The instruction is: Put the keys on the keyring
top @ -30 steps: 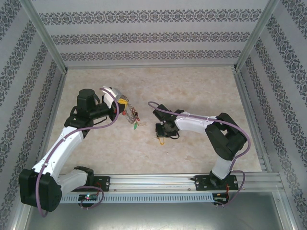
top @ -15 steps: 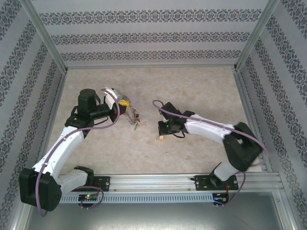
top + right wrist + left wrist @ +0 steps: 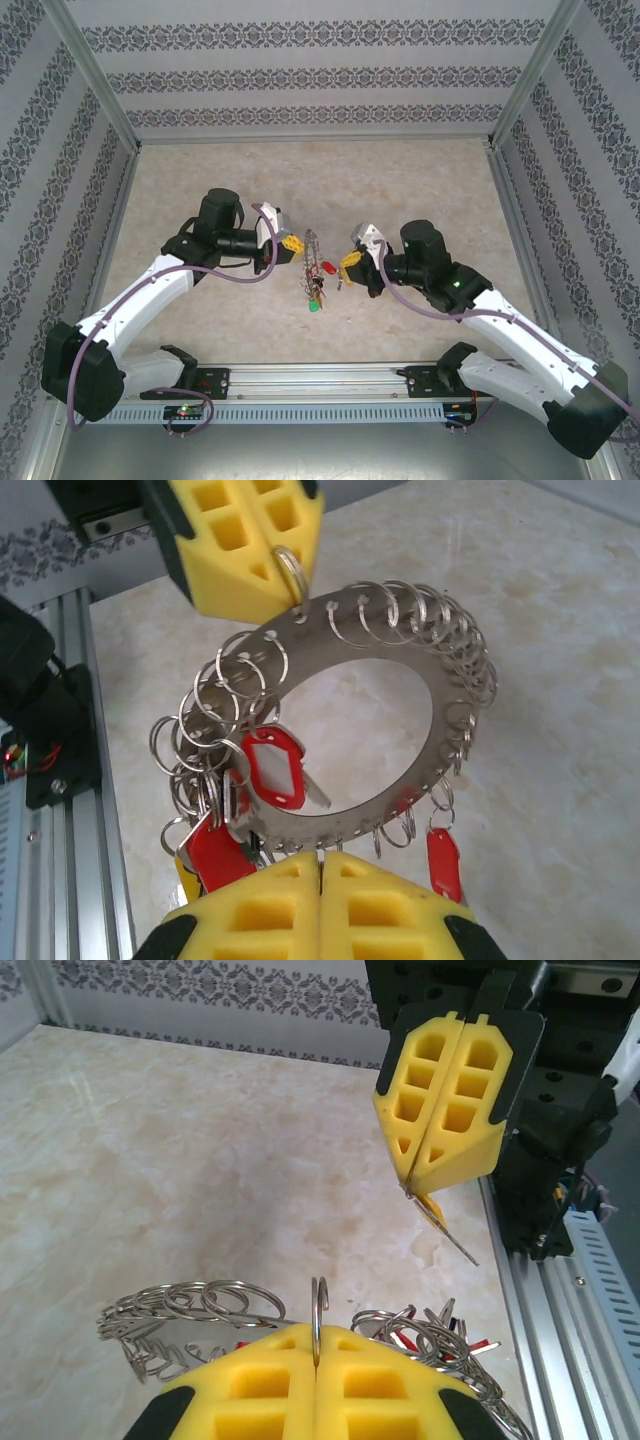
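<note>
The keyring point(image 3: 313, 270), a flat metal ring crowded with small split rings and red tags, hangs above the table at mid-centre. My left gripper point(image 3: 297, 245) is shut on one of its small split rings; in the left wrist view that ring stands upright between the left gripper point(image 3: 316, 1360) pads. In the right wrist view the keyring point(image 3: 455, 730) dangles from the left gripper point(image 3: 285, 570). My right gripper point(image 3: 345, 265) is just right of the keyring, shut on a key point(image 3: 445, 1232) whose thin blade and tan-orange tag stick out below the right gripper point(image 3: 410, 1185). The right gripper point(image 3: 320, 860) is still a few centimetres clear of the ring.
The marble-look table point(image 3: 420, 190) lies open behind and to both sides. An aluminium rail point(image 3: 330, 378) with the arm bases runs along the near edge. Patterned walls point(image 3: 320, 80) and metal posts enclose the table.
Both grippers came together at the table's centre. The left carried the keyring right and towards the near edge. The right arm swung round and rose from the table, shut on the key.
</note>
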Robot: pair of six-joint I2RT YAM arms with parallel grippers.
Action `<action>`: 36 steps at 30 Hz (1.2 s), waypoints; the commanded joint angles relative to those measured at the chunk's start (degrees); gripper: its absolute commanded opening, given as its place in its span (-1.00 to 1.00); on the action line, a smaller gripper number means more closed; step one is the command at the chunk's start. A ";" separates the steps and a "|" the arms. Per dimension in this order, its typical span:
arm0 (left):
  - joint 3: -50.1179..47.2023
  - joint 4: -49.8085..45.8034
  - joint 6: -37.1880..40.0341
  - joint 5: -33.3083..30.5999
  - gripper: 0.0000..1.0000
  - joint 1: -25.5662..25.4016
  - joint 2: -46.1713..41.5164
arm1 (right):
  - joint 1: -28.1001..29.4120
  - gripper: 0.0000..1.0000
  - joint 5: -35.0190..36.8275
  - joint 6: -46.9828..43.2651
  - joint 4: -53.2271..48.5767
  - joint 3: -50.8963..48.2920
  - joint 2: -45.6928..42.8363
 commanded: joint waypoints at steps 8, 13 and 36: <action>-0.32 2.74 -1.32 -11.88 -1.00 -1.25 -2.08 | -1.14 -1.00 8.19 17.34 -10.74 4.05 17.21; -2.99 5.17 -2.09 -16.92 -1.00 -1.25 -5.14 | -1.23 -1.00 12.95 28.06 -15.62 5.18 28.85; -1.99 3.61 -1.13 -18.74 -1.00 -1.25 -6.07 | -1.27 -0.70 15.98 28.69 -16.02 8.90 40.82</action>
